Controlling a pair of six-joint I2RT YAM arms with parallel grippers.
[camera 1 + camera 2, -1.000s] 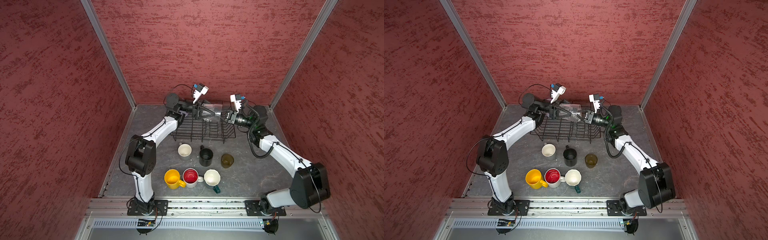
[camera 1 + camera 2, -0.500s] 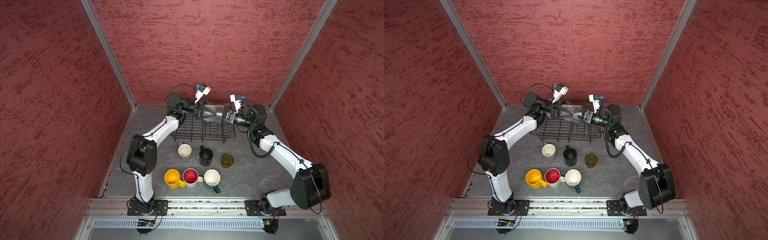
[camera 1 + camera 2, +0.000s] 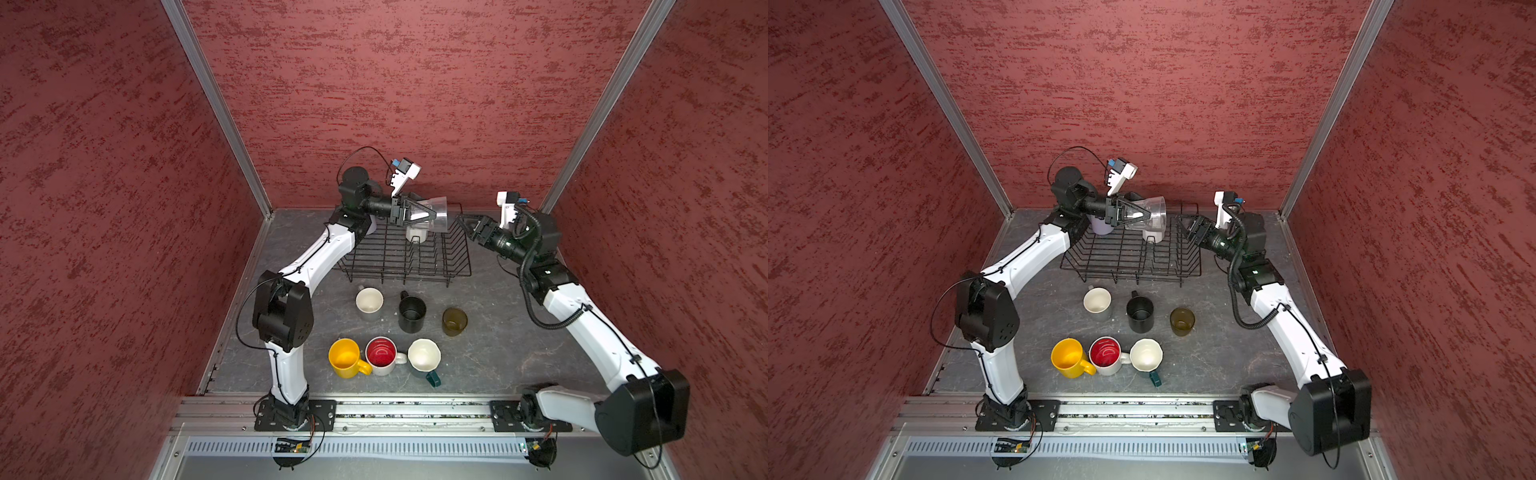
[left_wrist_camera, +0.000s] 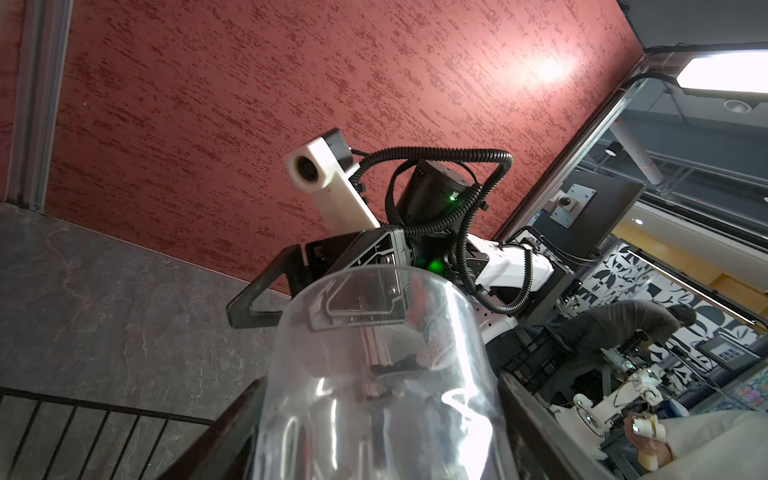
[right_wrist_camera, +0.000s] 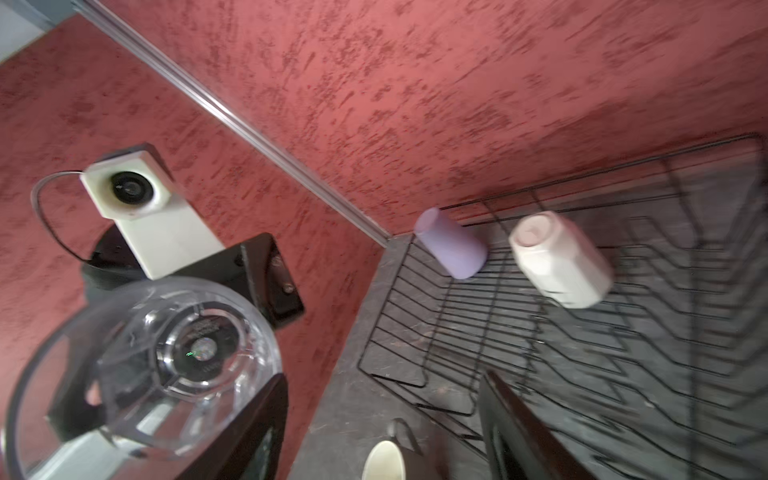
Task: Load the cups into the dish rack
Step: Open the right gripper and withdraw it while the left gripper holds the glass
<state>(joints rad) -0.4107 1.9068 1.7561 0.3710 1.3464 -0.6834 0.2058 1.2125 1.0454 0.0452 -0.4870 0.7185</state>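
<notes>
The left pincer (image 3: 432, 214) is gripping a clear glass tumbler (image 3: 442, 207) lying sideways above the far end of the black wire dish rack (image 3: 415, 266), mouth facing the right pincer (image 3: 465, 222), gaping empty, seemingly just clear of it.

1. The walls (image 3: 415, 83) are brick red, streaked all over with darker red flecks.
2. The table (image 3: 498, 353) is dark grey with pale marbled veins.
3. The dish rack (image 3: 399, 257) is black wire.
4. The clear glass cup (image 3: 436, 214) is colourless and see-through.
5. The lavender cup (image 5: 451, 245) is plain pale purple.
6. The faceted cup (image 5: 561, 259) is white with a pinkish cast.
7. The yellow mug (image 3: 347, 357) is yellow inside and out.
8. The white mug (image 3: 381, 353) is red inside.
9. The teal cup (image 3: 424, 355) is cream inside, with a dark teal handle.
10. The grey mug (image 3: 369, 301) is cream inside.
11. The black mug (image 3: 412, 313) is black throughout.
12. The amber glass (image 3: 454, 321) is a dark olive-brown.
13. The arms (image 3: 320, 257) are white with black joints.
</notes>
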